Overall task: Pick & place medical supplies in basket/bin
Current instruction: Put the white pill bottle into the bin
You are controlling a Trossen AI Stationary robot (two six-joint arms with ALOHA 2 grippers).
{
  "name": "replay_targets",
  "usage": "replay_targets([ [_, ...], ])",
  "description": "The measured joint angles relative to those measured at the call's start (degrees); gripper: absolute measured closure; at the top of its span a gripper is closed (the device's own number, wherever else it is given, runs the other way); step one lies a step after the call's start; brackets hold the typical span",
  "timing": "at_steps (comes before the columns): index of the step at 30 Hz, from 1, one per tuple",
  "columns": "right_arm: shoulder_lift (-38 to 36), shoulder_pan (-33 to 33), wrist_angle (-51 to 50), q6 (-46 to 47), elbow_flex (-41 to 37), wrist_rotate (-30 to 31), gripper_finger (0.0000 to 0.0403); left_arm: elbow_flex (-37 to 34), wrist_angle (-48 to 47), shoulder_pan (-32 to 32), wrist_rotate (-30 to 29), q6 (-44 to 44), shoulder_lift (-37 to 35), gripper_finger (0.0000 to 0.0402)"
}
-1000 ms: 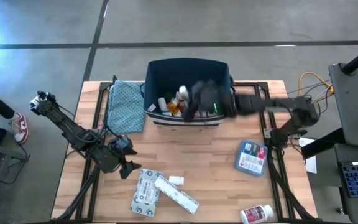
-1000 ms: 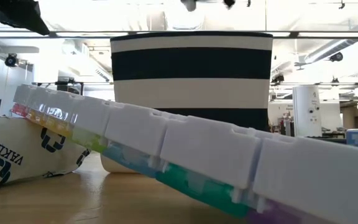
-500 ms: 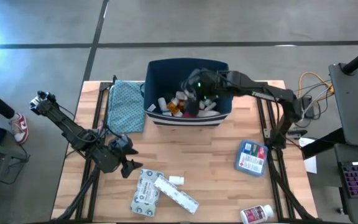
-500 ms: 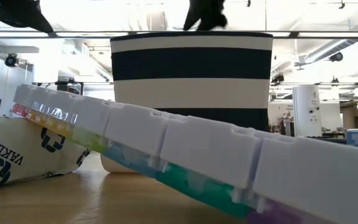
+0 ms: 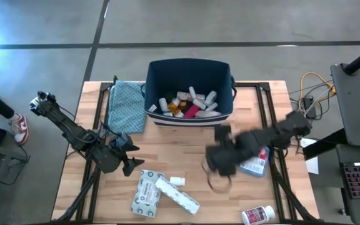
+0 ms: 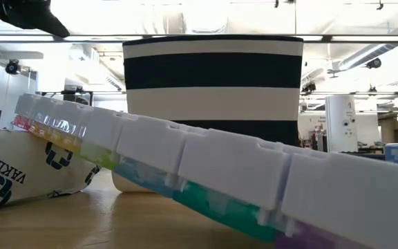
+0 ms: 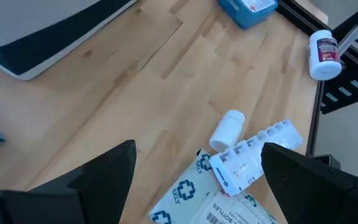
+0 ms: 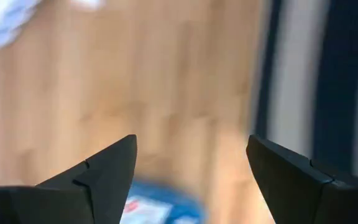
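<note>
Several supplies lie in the bin point(image 5: 156, 70); others remain on the desk point(image 5: 186, 140). Right hand point(image 5: 220, 164), spread and empty, hangs beside the blue packet point(image 5: 255, 164). Approach should be square and low over the packet. Left hand point(image 5: 130, 164) waits spread near the cartons point(image 5: 147, 190).

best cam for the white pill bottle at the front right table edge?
Left wrist view: the white pill bottle lies on its side, whole, red label and cap showing. The high view also shows it, but smaller and near the picture's edge. The low view and right wrist view do not show it.
</note>
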Motion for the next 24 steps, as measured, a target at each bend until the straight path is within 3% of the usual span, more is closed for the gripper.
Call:
replay_targets([
  [11, 0.3, 22.6, 5.2, 24.9, -14.3, -19.0, 0.0088, 0.0, -0.2, 0.0, 0.0, 2.8, 0.0, 0.0078],
  [18, 0.4, 31.6, 18.1, 35.2, -19.1, -22.3, 0.0052, 0.0, -0.2, 0.0, 0.3, 2.6, 0.0, 0.0078],
  [24, 1.4, 34.7, 26.0, 40.6, -22.4, -23.6, 0.0035, 0.0, -0.1, 0.0, 0.3, 2.3, 0.0, 0.0078],
])
